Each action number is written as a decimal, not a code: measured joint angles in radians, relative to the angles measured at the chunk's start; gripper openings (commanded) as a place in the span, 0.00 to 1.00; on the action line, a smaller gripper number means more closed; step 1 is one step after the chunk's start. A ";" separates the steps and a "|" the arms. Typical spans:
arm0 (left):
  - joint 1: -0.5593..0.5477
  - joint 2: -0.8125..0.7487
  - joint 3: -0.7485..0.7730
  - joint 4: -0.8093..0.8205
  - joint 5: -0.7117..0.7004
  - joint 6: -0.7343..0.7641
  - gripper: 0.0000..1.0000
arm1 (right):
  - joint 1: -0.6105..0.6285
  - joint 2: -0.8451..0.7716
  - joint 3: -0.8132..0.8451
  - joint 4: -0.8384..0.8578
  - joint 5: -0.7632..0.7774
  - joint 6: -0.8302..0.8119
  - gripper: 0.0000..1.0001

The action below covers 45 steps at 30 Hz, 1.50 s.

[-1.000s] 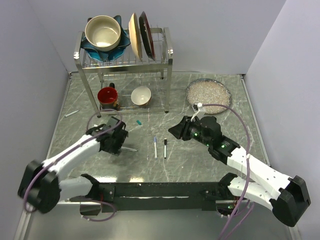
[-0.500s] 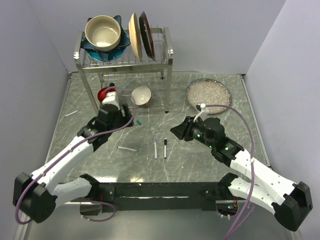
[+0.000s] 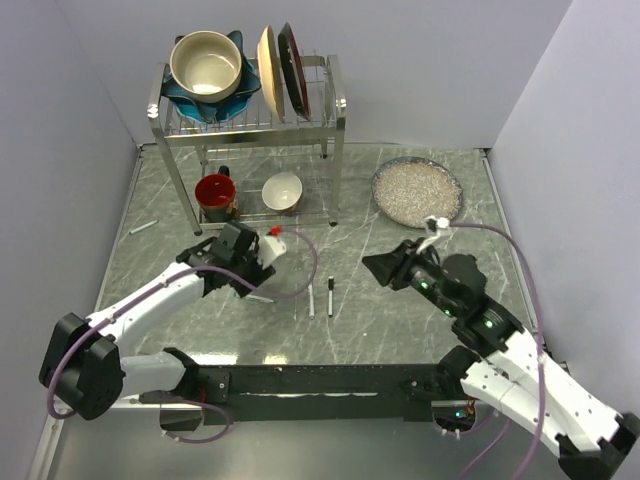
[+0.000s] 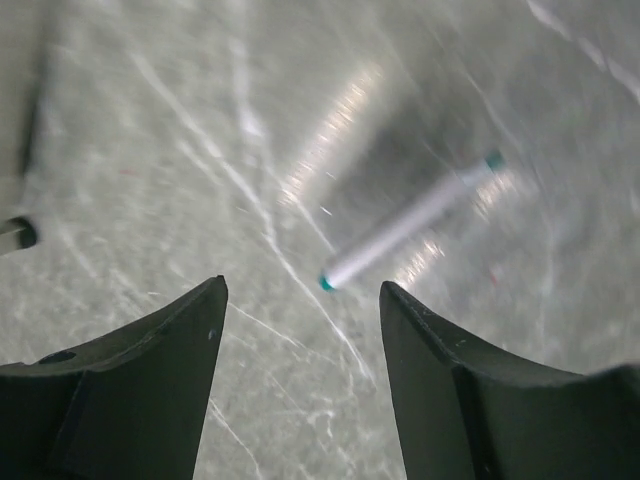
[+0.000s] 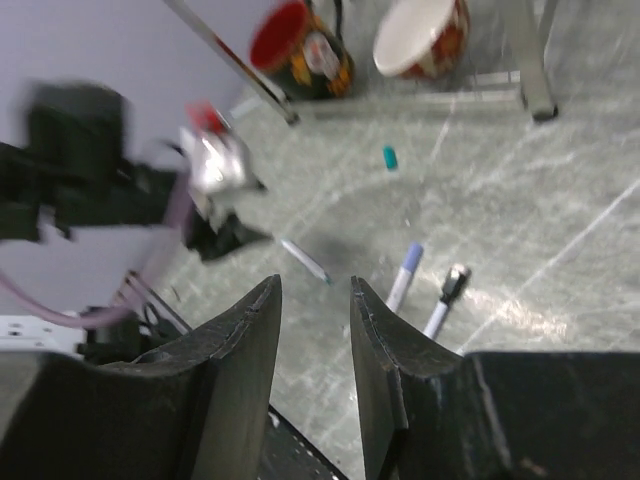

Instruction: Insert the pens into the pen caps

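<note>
Overhanging teal pen (image 4: 405, 222): left end effector (image 4: 302, 288)

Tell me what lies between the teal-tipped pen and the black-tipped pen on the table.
The blue-tipped pen, lying close beside the black-tipped pen; the right wrist view shows it clearly.

You have one teal pen (image 4: 410, 225), one blue pen (image 3: 311, 296) and one black pen (image 3: 331, 298). You can see one teal cap (image 5: 390, 157).
</note>
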 measured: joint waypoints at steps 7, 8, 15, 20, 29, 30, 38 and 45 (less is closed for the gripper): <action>-0.042 0.032 -0.029 -0.048 0.047 0.122 0.62 | 0.000 -0.110 0.013 -0.027 0.051 0.005 0.42; -0.048 0.055 -0.029 -0.049 0.048 0.129 0.62 | 0.000 -0.108 0.013 -0.034 0.054 0.005 0.42; -0.058 0.182 -0.029 -0.049 0.054 0.154 0.57 | 0.000 -0.100 0.013 -0.062 0.056 0.015 0.42; -0.060 0.236 -0.029 -0.048 0.058 0.155 0.44 | 0.000 -0.100 0.013 -0.063 0.057 0.017 0.42; -0.099 0.367 0.065 -0.100 0.064 0.101 0.07 | 0.000 -0.111 0.013 -0.068 0.057 0.019 0.42; -0.101 0.369 0.067 -0.102 0.061 0.095 0.01 | 0.000 -0.117 0.013 -0.071 0.058 0.019 0.42; -0.112 0.332 0.055 -0.088 0.085 0.009 0.01 | 0.000 -0.134 0.012 -0.076 0.061 0.024 0.44; -0.154 0.087 0.046 0.040 0.200 -0.183 0.01 | 0.000 -0.098 -0.022 -0.002 0.018 0.060 0.53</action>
